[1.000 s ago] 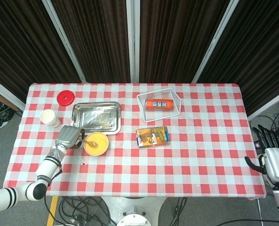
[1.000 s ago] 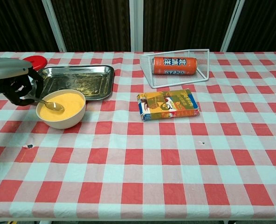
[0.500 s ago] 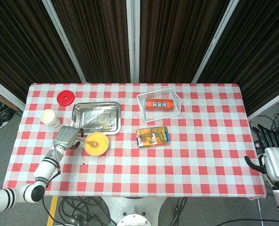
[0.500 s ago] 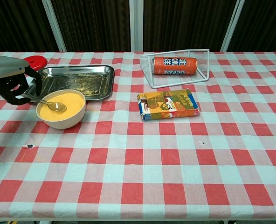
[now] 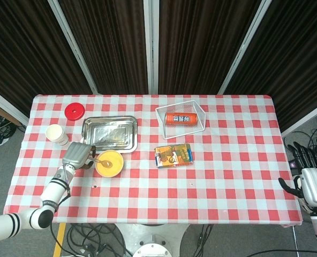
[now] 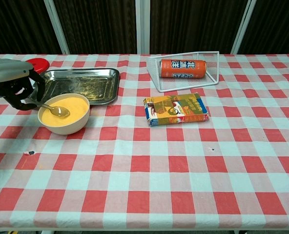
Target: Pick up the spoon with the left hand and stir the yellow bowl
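Note:
The yellow bowl (image 5: 109,163) (image 6: 64,113) sits at the table's left, in front of the metal tray, full of yellow mix. A metal spoon (image 6: 51,108) (image 5: 100,160) slants into it, bowl end on the mix. My left hand (image 5: 76,155) (image 6: 13,86) grips the spoon's handle just left of the bowl's rim. My right hand (image 5: 311,182) hangs off the table's right edge with its fingers spread and nothing in it; the chest view does not show it.
A metal tray (image 5: 110,134) lies behind the bowl, with a white cup (image 5: 57,134) and a red lid (image 5: 74,111) to its left. A wire basket (image 5: 181,121) holds an orange can (image 6: 183,68). A snack box (image 5: 174,155) lies mid-table.
The left hand has hardly moved, and neither has the spoon. The right hand has not moved.

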`<state>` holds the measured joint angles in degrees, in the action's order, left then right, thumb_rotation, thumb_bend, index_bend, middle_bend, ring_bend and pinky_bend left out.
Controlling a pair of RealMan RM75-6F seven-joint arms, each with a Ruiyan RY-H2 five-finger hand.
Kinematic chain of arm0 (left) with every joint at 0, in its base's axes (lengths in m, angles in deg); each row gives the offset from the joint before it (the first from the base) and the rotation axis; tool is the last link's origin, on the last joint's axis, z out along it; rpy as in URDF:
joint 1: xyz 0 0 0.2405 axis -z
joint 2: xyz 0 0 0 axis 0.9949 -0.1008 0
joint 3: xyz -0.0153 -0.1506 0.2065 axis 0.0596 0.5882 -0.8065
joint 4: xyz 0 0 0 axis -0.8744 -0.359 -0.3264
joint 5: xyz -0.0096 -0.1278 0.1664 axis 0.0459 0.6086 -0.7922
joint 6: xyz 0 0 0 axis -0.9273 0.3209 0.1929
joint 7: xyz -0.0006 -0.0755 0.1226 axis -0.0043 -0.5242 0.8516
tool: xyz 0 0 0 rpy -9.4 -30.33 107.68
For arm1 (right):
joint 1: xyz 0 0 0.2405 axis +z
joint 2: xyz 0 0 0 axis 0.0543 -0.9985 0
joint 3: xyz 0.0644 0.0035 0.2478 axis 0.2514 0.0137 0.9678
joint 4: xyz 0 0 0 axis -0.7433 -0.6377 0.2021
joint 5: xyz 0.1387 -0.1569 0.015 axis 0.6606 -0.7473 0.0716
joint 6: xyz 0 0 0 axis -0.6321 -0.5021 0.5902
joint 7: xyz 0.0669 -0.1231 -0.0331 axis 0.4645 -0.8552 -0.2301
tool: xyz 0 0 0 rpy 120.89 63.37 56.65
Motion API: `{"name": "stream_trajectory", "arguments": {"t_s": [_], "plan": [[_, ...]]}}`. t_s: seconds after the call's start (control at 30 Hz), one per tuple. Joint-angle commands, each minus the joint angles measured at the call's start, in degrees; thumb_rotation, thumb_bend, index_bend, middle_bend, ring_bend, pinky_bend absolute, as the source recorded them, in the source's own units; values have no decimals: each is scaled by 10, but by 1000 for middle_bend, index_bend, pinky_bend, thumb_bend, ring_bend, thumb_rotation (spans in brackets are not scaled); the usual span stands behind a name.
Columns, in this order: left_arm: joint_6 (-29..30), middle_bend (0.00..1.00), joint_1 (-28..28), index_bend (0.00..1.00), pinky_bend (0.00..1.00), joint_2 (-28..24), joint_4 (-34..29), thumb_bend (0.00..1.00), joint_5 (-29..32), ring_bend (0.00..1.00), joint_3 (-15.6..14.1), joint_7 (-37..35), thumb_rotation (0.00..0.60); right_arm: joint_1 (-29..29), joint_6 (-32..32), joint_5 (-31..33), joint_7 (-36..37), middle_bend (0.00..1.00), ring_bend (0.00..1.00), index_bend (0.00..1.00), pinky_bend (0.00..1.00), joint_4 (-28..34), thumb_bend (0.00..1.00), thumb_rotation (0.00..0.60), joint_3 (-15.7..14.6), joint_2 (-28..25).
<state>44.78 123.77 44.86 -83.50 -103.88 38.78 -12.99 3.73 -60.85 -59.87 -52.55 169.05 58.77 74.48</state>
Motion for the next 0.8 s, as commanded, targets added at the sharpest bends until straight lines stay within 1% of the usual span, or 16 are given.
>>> {"name": "stream_trajectory", "arguments": {"t_s": [0.03, 0.3, 0.6, 0.73, 0.8], "plan": [[-1, 897, 1, 576, 951, 0, 0, 345, 1, 859, -1, -1, 600, 0, 0, 0, 0, 0, 0, 0, 0, 0, 195, 600, 0, 0], [-4, 900, 3, 599, 951, 3, 7, 341, 3, 860, -1, -7, 600, 0, 2, 1, 0, 0, 0, 0, 0, 0, 193, 600, 0, 0], [-1, 903, 3, 639, 951, -1, 4, 388, -6, 866, -3, -12, 600, 1, 4, 2, -1, 0, 0, 0, 0, 1, 172, 600, 0, 1], [7, 903, 4, 639, 951, -11, -8, 394, -11, 866, -3, -4, 600, 0, 2, 1, -1, 0, 0, 0, 0, 1, 172, 600, 0, 0], [15, 903, 8, 639, 951, -17, -14, 397, -17, 866, -4, 14, 600, 0, 1, -1, -1, 0, 0, 0, 0, 2, 172, 600, 0, 0]]}}
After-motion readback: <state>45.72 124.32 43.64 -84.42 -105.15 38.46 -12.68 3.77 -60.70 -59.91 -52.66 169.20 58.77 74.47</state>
